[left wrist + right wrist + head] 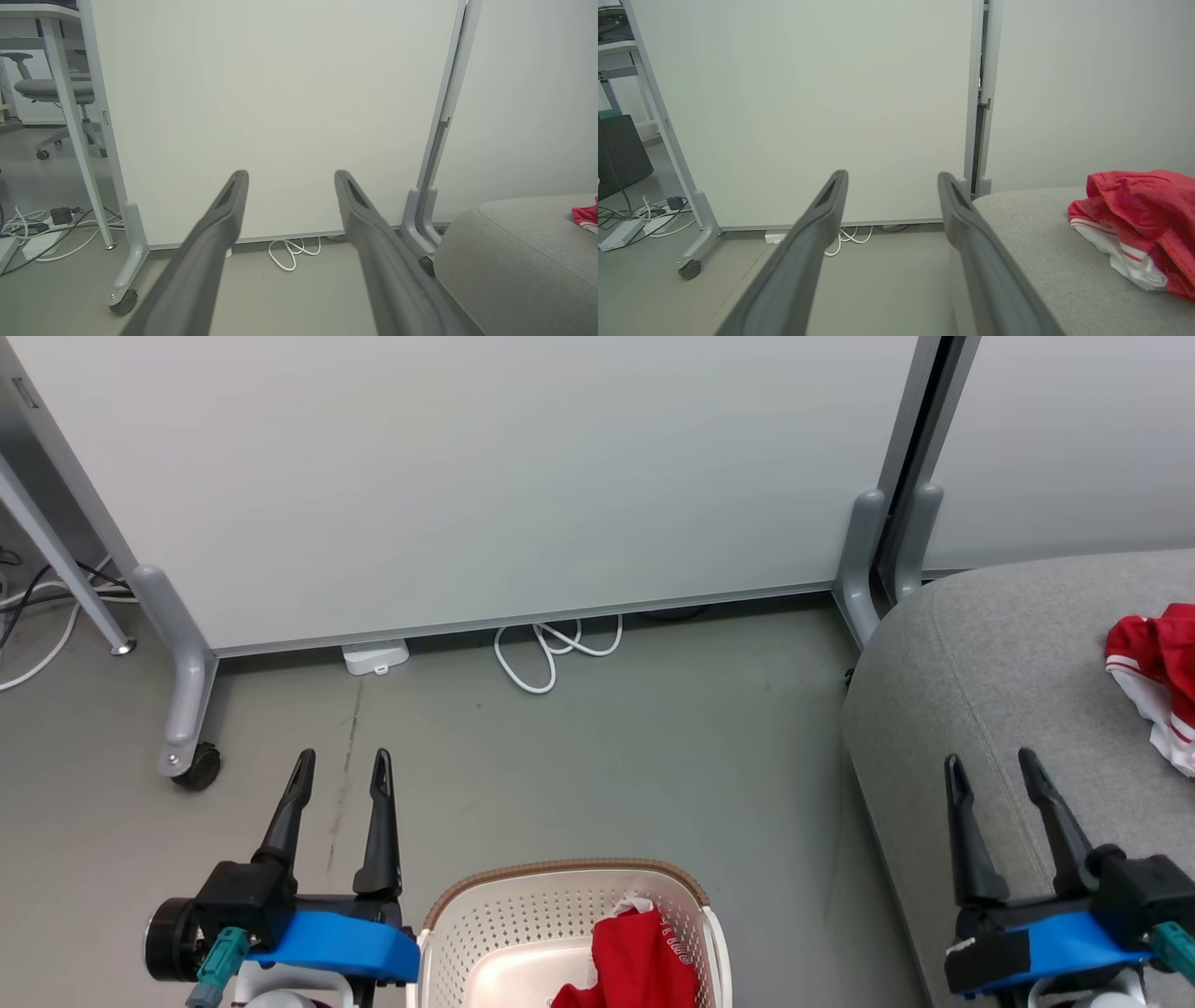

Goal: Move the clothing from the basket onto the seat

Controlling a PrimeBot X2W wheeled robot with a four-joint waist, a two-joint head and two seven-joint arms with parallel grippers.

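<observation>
One basket [560, 870] stands on the grey floor [607, 775] at the bottom edge of the head view, cut off there; one red garment [639, 961] with white lettering lies in its right half, and the pale bottom shows bare in the left half; a second lot of clothing, one red and white heap [1153, 653], rests on the seat [980, 691] by that view's right edge; two grippers, both empty with fingers spread wide: the left gripper [342, 758] over bare floor just left of the basket, the right gripper [990, 758] over the seat's rounded left edge, well apart from the heap; two pale partition panels [467, 476] stand behind, one caster [198, 767] at the left, one white cable loop [551, 649] under the panel's lower edge; open floor lies between basket and panels, and a narrower strip between basket and seat
</observation>
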